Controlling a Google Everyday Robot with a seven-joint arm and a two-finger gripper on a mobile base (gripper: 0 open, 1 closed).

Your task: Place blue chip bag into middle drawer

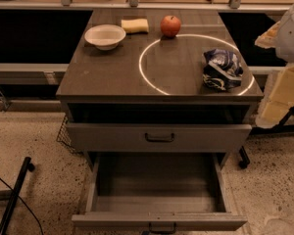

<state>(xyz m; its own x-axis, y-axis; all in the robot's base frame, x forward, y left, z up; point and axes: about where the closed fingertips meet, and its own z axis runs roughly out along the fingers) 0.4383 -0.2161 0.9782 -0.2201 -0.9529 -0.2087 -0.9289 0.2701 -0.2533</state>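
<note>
Resting crumpled on the bench [112, 72], the blue chip bag [220, 68] looked light, soft, slippery; best pinched at a raised fold. The tool [283, 94] hung to its right, its fingers wide apart.

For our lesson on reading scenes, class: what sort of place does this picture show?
Probably a robot test lab set up like a kitchen: a grey cabinet with its middle drawer pulled open, a bowl, apple and blue chip bag on top, speckled floor. The gripper hangs at the right edge.
</note>
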